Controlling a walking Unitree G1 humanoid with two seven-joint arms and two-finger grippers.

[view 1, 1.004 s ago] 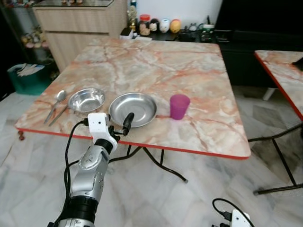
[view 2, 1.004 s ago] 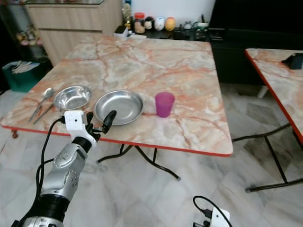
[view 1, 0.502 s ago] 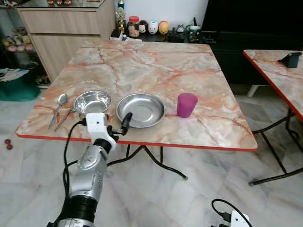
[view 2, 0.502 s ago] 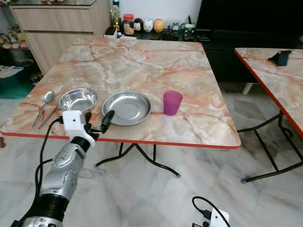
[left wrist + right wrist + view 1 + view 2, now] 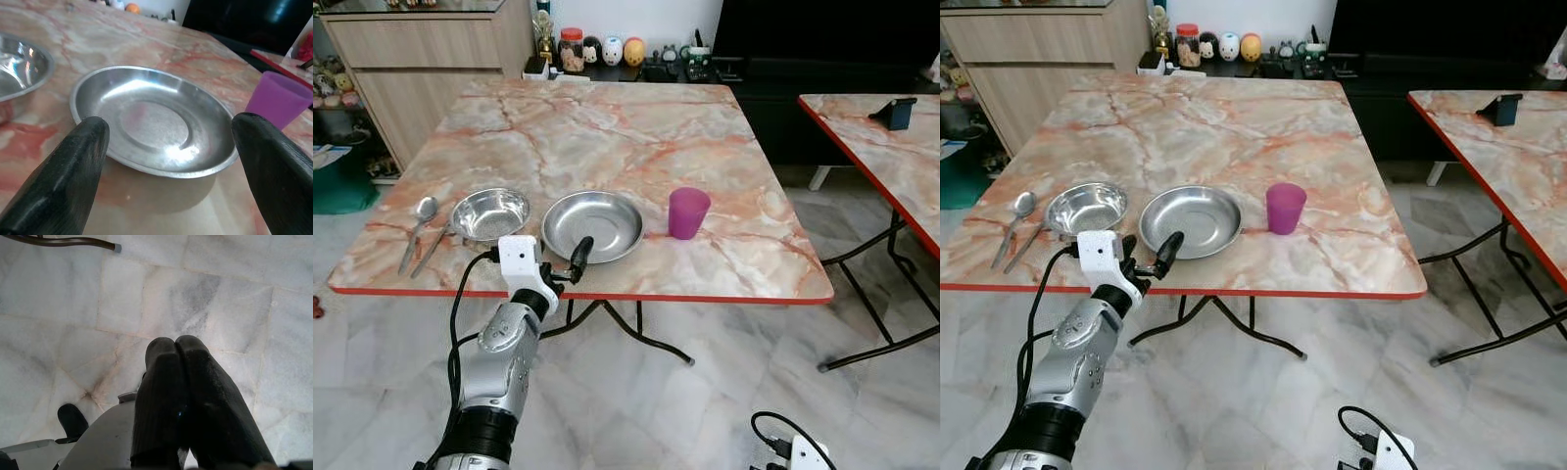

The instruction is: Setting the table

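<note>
1. Fingers of the left gripper (image 5: 166, 161) stand wide apart at the table (image 5: 607, 127) edge, framing the steel plate (image 5: 592, 225), probably to grasp it.
2. Bowl (image 5: 490, 214) and spoon (image 5: 418, 223) lie at its 9 o'clock, purple cup (image 5: 688, 212) at 3 o'clock.
3. Right gripper (image 5: 188, 396) hangs idle, fingers pressed together.

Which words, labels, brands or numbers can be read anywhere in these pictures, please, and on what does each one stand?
No text can be read in these pictures.
The jars and figurines on the sideboard behind the table: any labels are too small to read.
The steel plate, steel bowl, purple cup and spoon: no markings visible.
The left gripper, open before the plate: no lettering visible.
</note>
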